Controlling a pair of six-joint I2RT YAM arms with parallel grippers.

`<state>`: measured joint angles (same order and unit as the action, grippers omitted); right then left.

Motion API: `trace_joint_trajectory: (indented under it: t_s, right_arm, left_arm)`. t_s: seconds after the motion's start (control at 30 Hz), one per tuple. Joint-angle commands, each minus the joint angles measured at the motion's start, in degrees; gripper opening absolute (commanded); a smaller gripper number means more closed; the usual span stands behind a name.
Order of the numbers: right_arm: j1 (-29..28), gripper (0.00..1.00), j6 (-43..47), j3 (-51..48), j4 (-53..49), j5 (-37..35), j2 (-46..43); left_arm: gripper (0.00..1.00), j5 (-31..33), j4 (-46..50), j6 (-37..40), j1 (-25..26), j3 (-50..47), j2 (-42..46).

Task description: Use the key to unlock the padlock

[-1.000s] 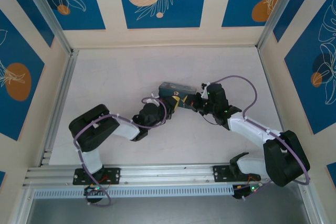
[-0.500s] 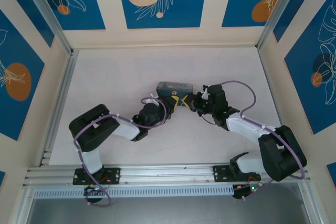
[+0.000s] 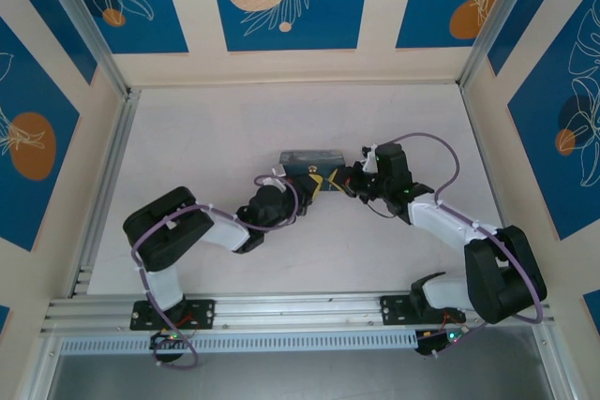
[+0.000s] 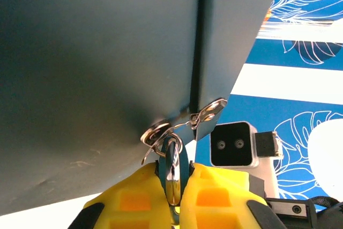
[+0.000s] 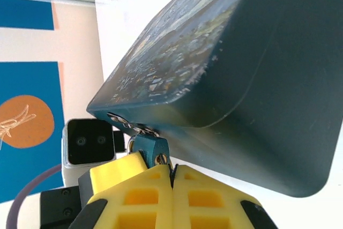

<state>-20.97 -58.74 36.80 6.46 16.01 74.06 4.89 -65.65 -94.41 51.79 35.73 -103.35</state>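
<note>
Our left gripper [image 4: 176, 174] is pinched tight on the padlock [image 5: 150, 147], which hangs from the hasp [image 4: 209, 111] of the tin [image 3: 314, 155]. Our right gripper [image 5: 171, 169] has its fingers pressed fully together, tips right against the padlock; whether the key sits between them we cannot tell. We count one padlock, one tin and two grippers. The tin lies near the middle of the pale worktop [image 3: 206, 138], well apart from its edges. Cream walls [image 3: 377, 7] with blue leaf-printed panels [image 3: 309, 7] enclose it, and an aluminium rail [image 3: 300, 308] runs along the near edge.

Dark-blue painted tin [image 3: 312, 155] on table [image 3: 206, 138]
</note>
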Motion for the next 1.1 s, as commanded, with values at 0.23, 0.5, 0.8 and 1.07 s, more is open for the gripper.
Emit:
trace_joint_trajectory:
  t_s: [0.23,0.5,0.8,1.07]
  right_arm:
    - [-0.4,0.00,2.3,2.9,4.0,1.8,-0.1]
    - [-2.6,0.00,-11.7,-4.6,15.2,0.1,0.0]
    - [-1.6,0.00,-10.5,-6.5,15.8,-0.5,-2.6]
    - [1.9,0.00,-3.6,-7.5,13.2,4.9,-4.5]
  left_arm:
    - [0.00,-6.9,-2.2,1.7,2.8,0.0,0.8]
    - [0.00,-6.9,-2.6,1.3,2.8,0.8,0.7]
    - [0.00,-7.9,-2.6,0.9,2.5,0.1,1.8]
    - [0.00,-9.4,0.0,3.3,1.5,-1.5,3.6]
